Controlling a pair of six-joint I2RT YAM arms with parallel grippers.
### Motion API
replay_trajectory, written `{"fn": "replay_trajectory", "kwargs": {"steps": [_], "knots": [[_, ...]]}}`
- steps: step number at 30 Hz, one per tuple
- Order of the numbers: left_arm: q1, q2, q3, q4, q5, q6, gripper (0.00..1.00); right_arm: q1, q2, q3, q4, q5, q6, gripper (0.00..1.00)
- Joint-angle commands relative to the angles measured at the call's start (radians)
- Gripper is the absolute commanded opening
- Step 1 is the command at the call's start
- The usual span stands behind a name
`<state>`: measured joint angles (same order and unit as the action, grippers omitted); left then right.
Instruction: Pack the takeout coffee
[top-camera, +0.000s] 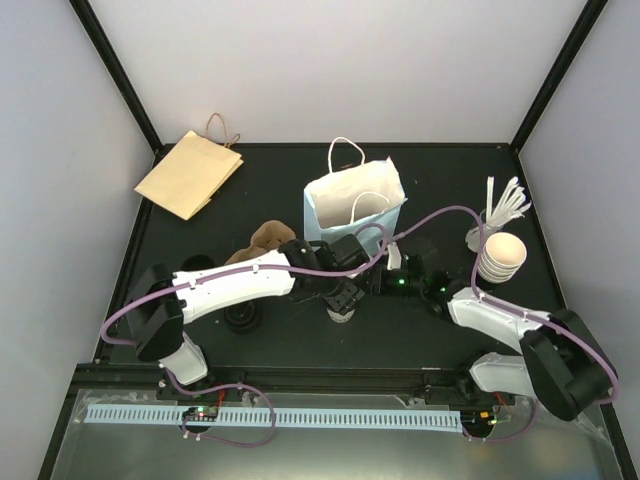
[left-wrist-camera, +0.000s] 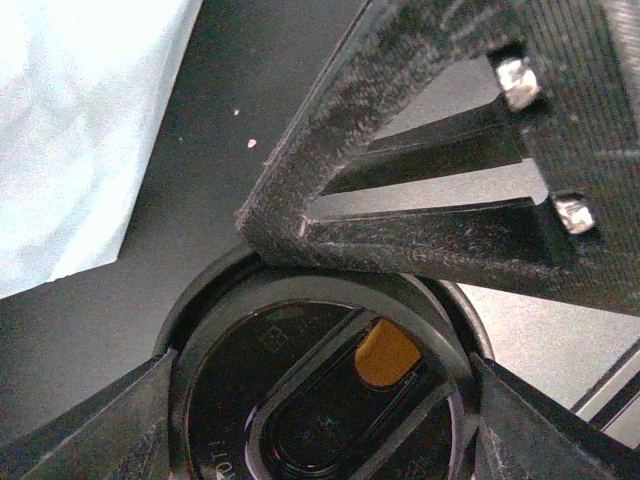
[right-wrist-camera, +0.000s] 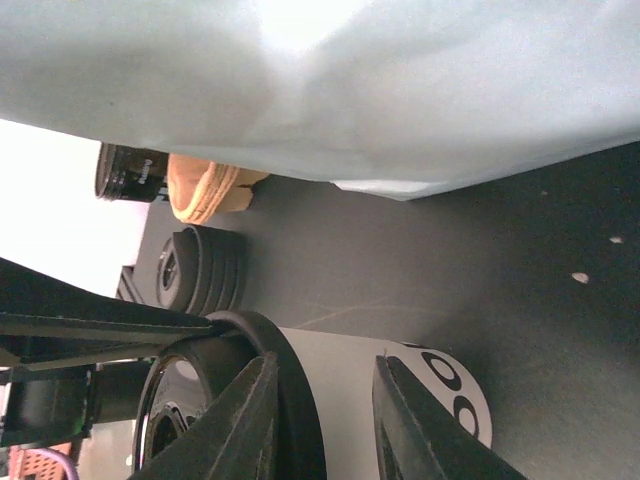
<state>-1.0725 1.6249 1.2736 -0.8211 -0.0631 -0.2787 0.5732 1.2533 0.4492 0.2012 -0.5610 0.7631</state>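
Takeout coffee (top-camera: 342, 312) upright mid-table, toward near edge, just in front of pale blue paper bag (top-camera: 352, 205). Left gripper (top-camera: 345, 297) above it, jaws wide, fingers (left-wrist-camera: 90, 430) against rim of black lid (left-wrist-camera: 320, 400) on both sides; looks like hold on lid. Right gripper (right-wrist-camera: 325, 365) at cup's side, jaws narrowly parted against wall under rim; clamped or not, cannot tell. Step looks like lift into bag: keep cup vertical, squeeze lightly, clear bag's top edge.

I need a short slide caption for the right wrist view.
Right gripper at the side of the lidded coffee, with a pale bag and stacked lids beyond.
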Motion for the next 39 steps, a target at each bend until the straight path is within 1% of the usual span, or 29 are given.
{"fn": "replay_trajectory", "kwargs": {"steps": [1, 5, 9, 14, 17, 21, 25, 32, 39], "knots": [[-0.049, 0.076, -0.048, -0.101, 0.139, 0.003, 0.72, 0.024, -0.064, -0.010, -0.321, 0.160, -0.064, 0.29], [-0.050, 0.075, -0.042, -0.107, 0.131, -0.003, 0.72, 0.023, -0.198, 0.032, -0.429, 0.250, -0.091, 0.30], [-0.049, 0.074, -0.026, -0.118, 0.113, -0.011, 0.73, 0.022, -0.292, 0.053, -0.496, 0.297, -0.107, 0.32], [-0.049, 0.074, 0.016, -0.143, 0.098, -0.022, 0.74, 0.022, -0.356, 0.055, -0.540, 0.295, -0.126, 0.33], [-0.047, 0.073, 0.051, -0.163, 0.086, -0.025, 0.77, 0.022, -0.384, 0.051, -0.548, 0.288, -0.135, 0.34], [-0.047, 0.076, 0.106, -0.194, 0.065, -0.026, 0.81, 0.022, -0.402, 0.054, -0.556, 0.274, -0.149, 0.34], [-0.047, 0.076, 0.143, -0.212, 0.061, -0.030, 0.87, 0.022, -0.391, 0.063, -0.546, 0.209, -0.172, 0.37], [-0.046, 0.073, 0.182, -0.227, 0.057, -0.035, 0.86, 0.024, -0.344, 0.071, -0.519, 0.093, -0.182, 0.40], [-0.044, 0.061, 0.215, -0.241, 0.049, -0.043, 0.90, 0.024, -0.338, 0.066, -0.513, 0.073, -0.189, 0.41]]}}
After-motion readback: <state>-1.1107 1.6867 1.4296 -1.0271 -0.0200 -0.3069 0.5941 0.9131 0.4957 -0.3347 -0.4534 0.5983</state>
